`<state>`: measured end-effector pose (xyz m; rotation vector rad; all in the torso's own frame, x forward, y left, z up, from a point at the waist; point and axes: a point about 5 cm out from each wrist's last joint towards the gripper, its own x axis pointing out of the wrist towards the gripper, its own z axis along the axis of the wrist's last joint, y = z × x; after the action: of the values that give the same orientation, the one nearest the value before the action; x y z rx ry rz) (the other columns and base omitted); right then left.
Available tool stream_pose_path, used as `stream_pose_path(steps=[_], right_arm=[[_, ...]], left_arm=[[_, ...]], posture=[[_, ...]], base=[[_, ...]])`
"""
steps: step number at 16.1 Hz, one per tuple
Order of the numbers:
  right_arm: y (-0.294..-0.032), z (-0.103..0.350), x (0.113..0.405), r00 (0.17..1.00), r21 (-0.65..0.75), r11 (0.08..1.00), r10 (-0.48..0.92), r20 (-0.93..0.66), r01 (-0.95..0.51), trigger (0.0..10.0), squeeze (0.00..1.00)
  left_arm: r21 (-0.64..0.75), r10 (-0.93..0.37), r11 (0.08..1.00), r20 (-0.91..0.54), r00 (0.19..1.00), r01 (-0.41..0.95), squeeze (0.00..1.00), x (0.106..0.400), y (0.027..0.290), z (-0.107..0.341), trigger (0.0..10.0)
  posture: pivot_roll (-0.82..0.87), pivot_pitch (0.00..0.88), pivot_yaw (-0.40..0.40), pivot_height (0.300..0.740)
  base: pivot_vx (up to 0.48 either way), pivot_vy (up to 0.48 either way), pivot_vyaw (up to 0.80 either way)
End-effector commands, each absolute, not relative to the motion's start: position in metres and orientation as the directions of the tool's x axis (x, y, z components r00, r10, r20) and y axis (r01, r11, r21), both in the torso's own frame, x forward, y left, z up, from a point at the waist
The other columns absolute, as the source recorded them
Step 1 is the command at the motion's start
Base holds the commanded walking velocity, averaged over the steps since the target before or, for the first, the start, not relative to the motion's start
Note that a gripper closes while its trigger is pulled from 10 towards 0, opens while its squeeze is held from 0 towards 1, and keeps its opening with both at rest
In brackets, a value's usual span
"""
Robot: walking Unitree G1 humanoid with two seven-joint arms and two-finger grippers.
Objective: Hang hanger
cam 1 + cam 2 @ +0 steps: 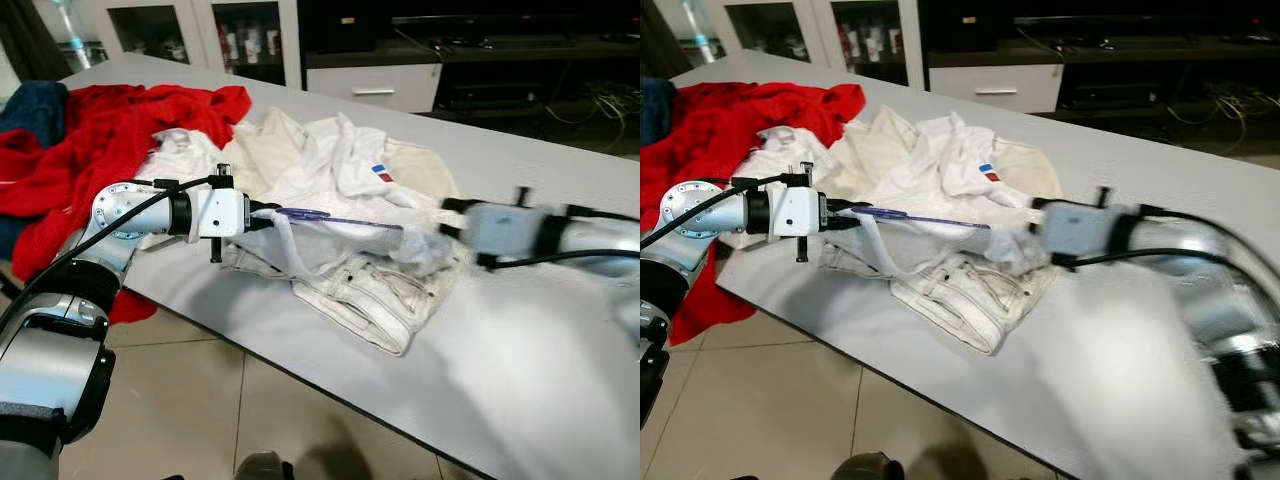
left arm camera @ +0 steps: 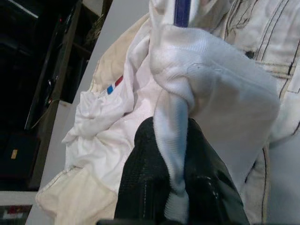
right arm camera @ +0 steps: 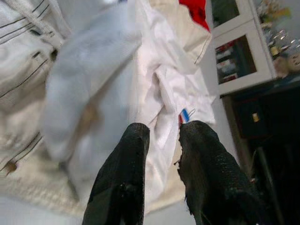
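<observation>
A blue hanger point(image 1: 335, 218) lies across the white clothes point(image 1: 330, 200) in the middle of the grey table point(image 1: 520, 330). The left gripper point(image 2: 174, 154), at nine o'clock of the pile, pinches a white strap point(image 2: 171, 136) tight. The right gripper point(image 3: 161, 136), at three o'clock, is a little open, holding nothing. A red cloth point(image 1: 90, 130) lies at ten o'clock.

A grey table point(image 1: 560, 350) stands on beige floor tiles point(image 1: 200, 400), white glass-fronted cabinets point(image 1: 200, 30) behind.
</observation>
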<state>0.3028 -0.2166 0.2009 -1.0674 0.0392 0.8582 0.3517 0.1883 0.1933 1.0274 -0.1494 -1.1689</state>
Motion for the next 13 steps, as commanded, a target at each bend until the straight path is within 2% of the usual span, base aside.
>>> stream_pose_path(steps=[1, 5, 8, 13], right_arm=[[-0.217, 0.201, 0.297, 0.650, -0.715, 0.199, 0.623, -0.436, -0.670, 10.0, 0.00], [-0.209, 0.189, 0.291, 0.594, -0.666, 0.174, 0.649, -0.476, -0.725, 10.0, 0.00], [-0.205, 0.188, 0.300, 0.624, -0.701, 0.175, 0.633, -0.458, -0.691, 10.0, 0.00], [-0.199, 0.195, 0.314, 0.691, -0.746, 0.229, 0.607, -0.393, -0.625, 10.0, 0.00]], left_arm=[[0.745, -0.801, 0.007, -0.395, 0.450, 0.667, 0.00, 0.354, 0.189, 0.199, 10.0], [0.748, -0.806, 0.005, -0.390, 0.445, 0.663, 0.00, 0.355, 0.184, 0.200, 10.0], [0.749, -0.809, -0.002, -0.391, 0.439, 0.663, 0.00, 0.355, 0.183, 0.199, 10.0], [0.746, -0.814, -0.001, -0.387, 0.433, 0.666, 0.00, 0.353, 0.182, 0.196, 10.0]], posture=[[0.14, 0.000, 0.048, 0.740], [0.14, 0.000, 0.050, 0.740], [0.14, 0.000, 0.052, 0.740], [0.15, 0.000, 0.045, 0.740]], base=[[0.000, 0.000, 0.00], [0.000, 0.000, 0.00], [0.000, 0.000, 0.00], [0.000, 0.000, 0.00]])
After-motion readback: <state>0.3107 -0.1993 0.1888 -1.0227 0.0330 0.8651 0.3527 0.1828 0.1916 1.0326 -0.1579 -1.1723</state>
